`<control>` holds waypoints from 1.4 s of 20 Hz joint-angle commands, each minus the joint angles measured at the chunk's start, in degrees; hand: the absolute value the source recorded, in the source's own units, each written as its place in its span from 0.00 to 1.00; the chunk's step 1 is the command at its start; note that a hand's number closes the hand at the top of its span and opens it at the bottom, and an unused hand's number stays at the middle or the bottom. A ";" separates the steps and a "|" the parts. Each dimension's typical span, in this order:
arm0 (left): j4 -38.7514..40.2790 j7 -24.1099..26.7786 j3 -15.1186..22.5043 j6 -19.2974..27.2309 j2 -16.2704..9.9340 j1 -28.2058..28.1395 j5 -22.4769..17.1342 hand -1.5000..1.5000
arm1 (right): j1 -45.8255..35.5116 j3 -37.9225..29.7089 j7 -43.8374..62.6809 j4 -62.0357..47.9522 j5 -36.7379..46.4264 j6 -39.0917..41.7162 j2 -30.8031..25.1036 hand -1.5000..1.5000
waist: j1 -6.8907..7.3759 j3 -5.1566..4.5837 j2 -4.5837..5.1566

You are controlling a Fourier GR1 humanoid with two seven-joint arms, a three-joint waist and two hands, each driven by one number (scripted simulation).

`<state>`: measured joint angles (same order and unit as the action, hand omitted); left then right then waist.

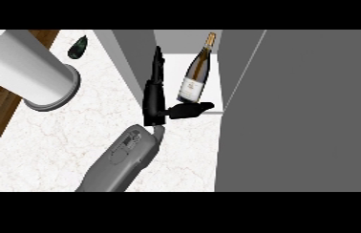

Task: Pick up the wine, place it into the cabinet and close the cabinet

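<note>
Wine bottle (196,69): dark brownish glass, white label, gold-capped neck pointing to the far side; it stands inside the open cabinet (187,36), on the white shelf floor (215,91), leaning slightly to the right as seen from above; its base sits near the front lip of the shelf, just above the thumb of the hand. One hand (153,100): black, at the end of a grey forearm (121,163) that comes up from the lower edge, left of centre; which arm it is I cannot tell from here; its fingers (158,60) are straight and released, pointing into the cabinet along the left inner wall, beside the bottle and apart from it; the thumb juts right under the bottle's base, whether touching I cannot tell. Cabinet door (289,112): large grey panel, swung open, filling the right side from top to bottom; its edge runs close along the bottle's right, leaving a narrow gap. Left cabinet wall (130,60): grey, slanted, just left of the fingers. Counter (63,141): white marbled top, wide open room left of the forearm. Grey cylinder (35,74): large, upper left, well apart from the hand. Small dark object (78,47): far left corner, beside the cylinder's top; a brown strip (10,110) edges the counter at left.
</note>
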<state>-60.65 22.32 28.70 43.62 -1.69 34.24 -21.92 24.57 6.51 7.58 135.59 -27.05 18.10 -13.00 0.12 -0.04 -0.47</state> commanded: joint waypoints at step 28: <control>-46.42 0.24 -2.85 -26.96 -29.04 -40.41 -7.01 1.00 | 3.50 -1.16 0.35 6.09 6.90 11.70 -12.74 1.00 | -0.56 -0.01 0.20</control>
<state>-107.87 18.57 27.67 21.96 -29.13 -2.61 -27.52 25.79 6.77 7.76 135.60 -24.73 27.24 -23.86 -0.16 -0.10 -0.33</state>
